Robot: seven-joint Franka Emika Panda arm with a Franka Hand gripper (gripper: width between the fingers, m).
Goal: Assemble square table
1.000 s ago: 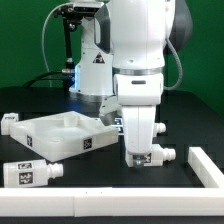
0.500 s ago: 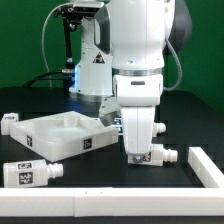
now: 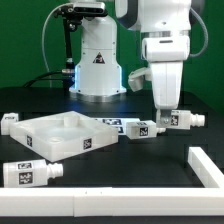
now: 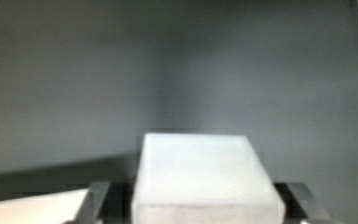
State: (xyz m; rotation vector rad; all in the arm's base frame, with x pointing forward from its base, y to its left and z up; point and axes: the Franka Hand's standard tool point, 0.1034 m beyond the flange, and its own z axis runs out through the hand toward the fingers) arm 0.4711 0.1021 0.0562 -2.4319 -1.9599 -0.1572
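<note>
Now the gripper (image 3: 165, 117), part-closed on a white peg leg (image 3: 186, 119), should lower it toward the table, away from the square top.

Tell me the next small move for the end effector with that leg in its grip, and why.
Probably lower the leg toward the table, slightly to the exterior view's right. The end effector is shut on that leg, as the wrist view confirms. The top lies open side up, with other legs loose beside it, so none seems fitted yet.
</note>
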